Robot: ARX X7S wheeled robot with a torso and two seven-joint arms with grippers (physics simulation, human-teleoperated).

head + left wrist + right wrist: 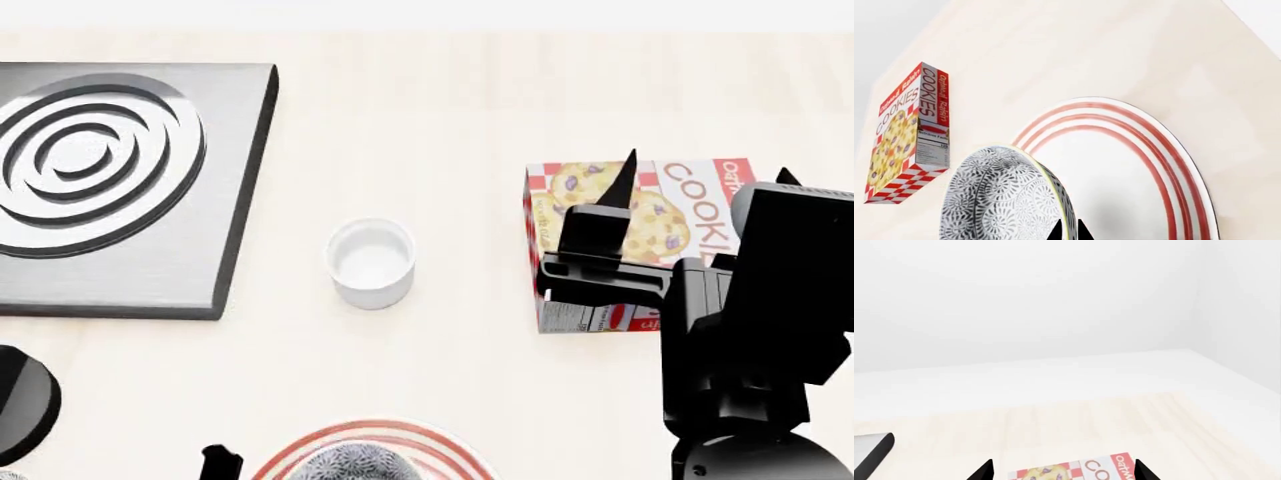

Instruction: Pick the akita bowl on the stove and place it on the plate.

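Observation:
The akita bowl (997, 200), white with a dense grey-black pattern, has its rim pinched between the two fingertips of my left gripper (1069, 229). It sits over the plate (1134, 165), a large white plate with red rings; I cannot tell whether they touch. From the head view the bowl (354, 466) and plate (287, 455) lie at the bottom edge, beside a sliver of the left gripper (220, 463). The stove (200, 250) at the far left has nothing on its burner rings. My right gripper (707, 170) hangs open over a cookie box.
A red and white cookie box (627, 240) lies at the right, and also shows in the left wrist view (911, 132). A small plain white cup (371, 262) stands between the stove and the box. A dark round shape (20, 400) sits at the lower left.

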